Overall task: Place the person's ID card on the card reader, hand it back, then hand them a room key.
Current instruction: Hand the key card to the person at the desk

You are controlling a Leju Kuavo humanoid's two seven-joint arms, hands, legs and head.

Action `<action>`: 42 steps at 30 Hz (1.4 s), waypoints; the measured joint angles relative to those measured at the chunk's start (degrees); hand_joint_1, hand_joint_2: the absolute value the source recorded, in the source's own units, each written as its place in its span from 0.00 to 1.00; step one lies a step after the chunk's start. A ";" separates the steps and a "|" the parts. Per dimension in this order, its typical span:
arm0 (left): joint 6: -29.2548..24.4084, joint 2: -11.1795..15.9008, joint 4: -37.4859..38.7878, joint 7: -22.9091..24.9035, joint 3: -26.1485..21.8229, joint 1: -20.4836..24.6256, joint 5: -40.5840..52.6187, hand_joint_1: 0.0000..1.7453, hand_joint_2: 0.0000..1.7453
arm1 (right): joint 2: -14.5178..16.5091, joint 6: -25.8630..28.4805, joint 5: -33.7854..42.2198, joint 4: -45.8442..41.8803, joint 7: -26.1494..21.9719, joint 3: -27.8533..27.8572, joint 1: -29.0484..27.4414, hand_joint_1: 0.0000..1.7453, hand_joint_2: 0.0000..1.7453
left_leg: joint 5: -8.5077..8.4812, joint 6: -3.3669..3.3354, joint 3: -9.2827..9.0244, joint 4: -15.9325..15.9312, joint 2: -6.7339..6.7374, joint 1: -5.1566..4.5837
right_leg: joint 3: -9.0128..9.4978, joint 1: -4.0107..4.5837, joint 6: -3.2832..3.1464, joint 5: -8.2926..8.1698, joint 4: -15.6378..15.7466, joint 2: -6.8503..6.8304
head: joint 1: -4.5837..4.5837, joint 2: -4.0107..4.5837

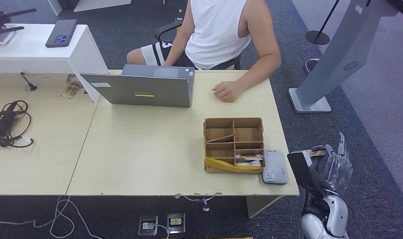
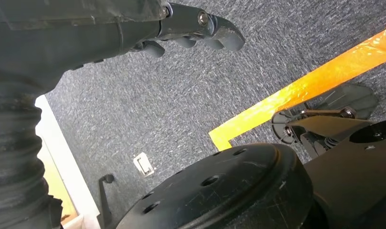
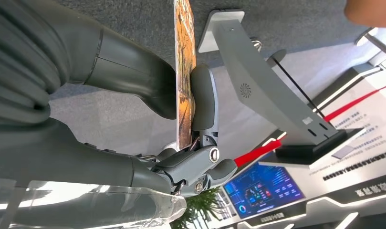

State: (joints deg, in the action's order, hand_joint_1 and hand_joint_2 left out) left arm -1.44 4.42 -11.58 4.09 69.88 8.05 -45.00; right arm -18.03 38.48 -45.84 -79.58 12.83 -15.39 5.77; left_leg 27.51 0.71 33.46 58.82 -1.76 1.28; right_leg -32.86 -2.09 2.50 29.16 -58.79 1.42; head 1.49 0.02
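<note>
My right hand (image 1: 334, 167) hovers just off the table's right front corner and pinches a thin card (image 3: 184, 71) with an orange printed face between thumb and finger. An orange sliver of that card (image 1: 316, 153) shows beside the fingers. The grey-white card reader (image 1: 275, 167) lies at the table's front right edge, a short way left of the hand, with nothing on it. My left hand (image 2: 195, 26) hangs over the carpet, fingers loose, holding nothing. The person (image 1: 216, 30) sits at the far side with one hand (image 1: 226, 90) resting on the table.
A cardboard divider box (image 1: 234, 130) with a few cards (image 1: 249, 158) stands left of the reader. A grey laptop (image 1: 144, 88) sits in front of the person. A kiosk stand (image 1: 334, 55) rises at the right; cables (image 1: 7, 124) lie on the left table.
</note>
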 joint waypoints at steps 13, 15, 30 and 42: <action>0.00 -0.05 0.00 -0.35 0.00 0.13 0.14 0.00 1.00 | 0.25 -7.72 2.40 1.10 3.07 -6.23 1.57 1.00 1.00 | 0.00 0.00 0.01 -0.02 -0.02 0.01 | 0.00 0.02 -0.02 0.02 -0.02 -0.02 | -0.01 0.00; 0.00 -0.05 0.00 -0.35 0.01 0.15 0.38 0.00 1.00 | 0.32 -8.09 2.32 1.96 3.26 -7.36 1.66 1.00 1.00 | 0.00 0.00 0.01 -0.02 -0.03 0.01 | 0.01 0.01 -0.03 0.02 -0.02 -0.03 | 0.01 0.00; 0.00 -0.16 0.00 -0.34 0.11 0.22 0.87 0.00 1.00 | 0.60 -8.51 1.97 7.31 5.11 -12.28 2.07 1.00 1.00 | 0.00 0.00 0.01 -0.02 -0.02 0.02 | 0.00 0.02 -0.04 0.02 -0.02 -0.02 | -0.01 0.00; 0.00 -0.15 -0.03 -0.31 0.11 0.22 0.87 0.00 1.00 | 0.59 -8.09 2.51 8.44 5.18 -12.63 2.27 1.00 1.00 | 0.00 0.00 -0.02 -0.02 -0.01 0.02 | 0.00 0.02 -0.04 0.02 -0.02 -0.01 | 0.00 0.00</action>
State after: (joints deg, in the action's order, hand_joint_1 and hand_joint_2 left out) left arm -1.44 4.26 -11.61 3.78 69.99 8.27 -44.13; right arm -17.44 30.39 -43.33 -71.14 18.01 -28.03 8.04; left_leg 27.51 0.71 33.45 58.80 -1.77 1.29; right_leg -32.86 -2.06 2.47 29.19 -58.81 1.42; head 1.49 0.02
